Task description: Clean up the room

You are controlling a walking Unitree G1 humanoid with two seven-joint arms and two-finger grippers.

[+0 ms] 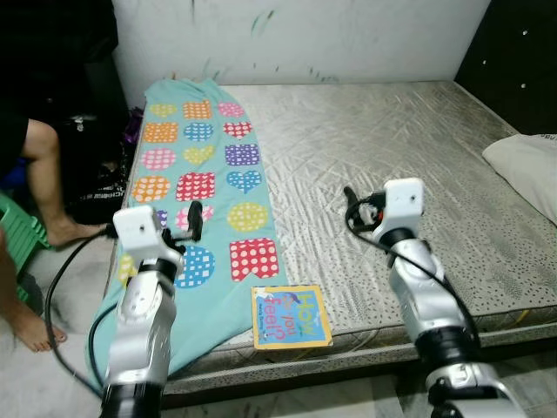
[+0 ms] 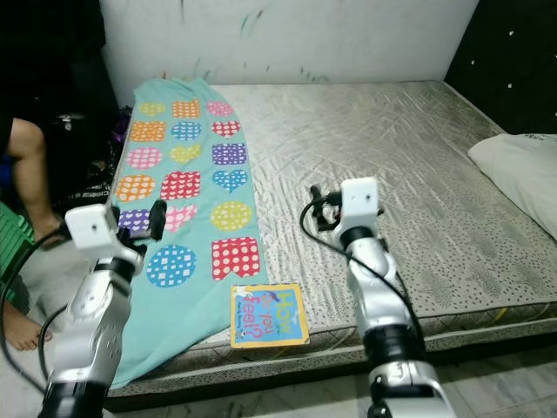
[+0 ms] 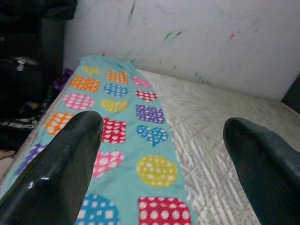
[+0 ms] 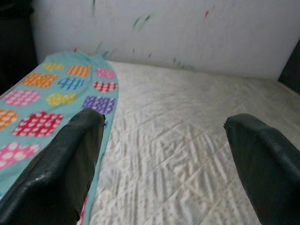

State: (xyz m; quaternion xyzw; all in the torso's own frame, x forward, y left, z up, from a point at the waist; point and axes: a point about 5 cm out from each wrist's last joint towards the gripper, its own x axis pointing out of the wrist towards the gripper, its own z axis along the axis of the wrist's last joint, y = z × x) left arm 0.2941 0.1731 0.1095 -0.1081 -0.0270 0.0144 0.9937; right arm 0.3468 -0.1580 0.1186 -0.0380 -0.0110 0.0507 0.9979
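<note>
A teal blanket (image 1: 204,170) with colourful dotted patches lies along the left side of a grey mattress (image 1: 383,148). A children's book (image 1: 291,316) with a yellow and blue cover lies flat at the mattress's front edge, beside the blanket. My left gripper (image 1: 195,219) hovers open above the blanket's near part, nothing between its fingers (image 3: 56,164). Over the bare mattress right of the blanket, my right gripper (image 1: 351,209) also stands open and holds nothing; its fingers (image 4: 61,164) point toward the back wall.
A white pillow (image 1: 526,170) lies at the mattress's right edge. A person's legs (image 1: 43,196) are at the left, next to a green stool (image 1: 22,231) and dark bags (image 1: 100,187). A painted white wall (image 1: 305,39) stands behind the bed.
</note>
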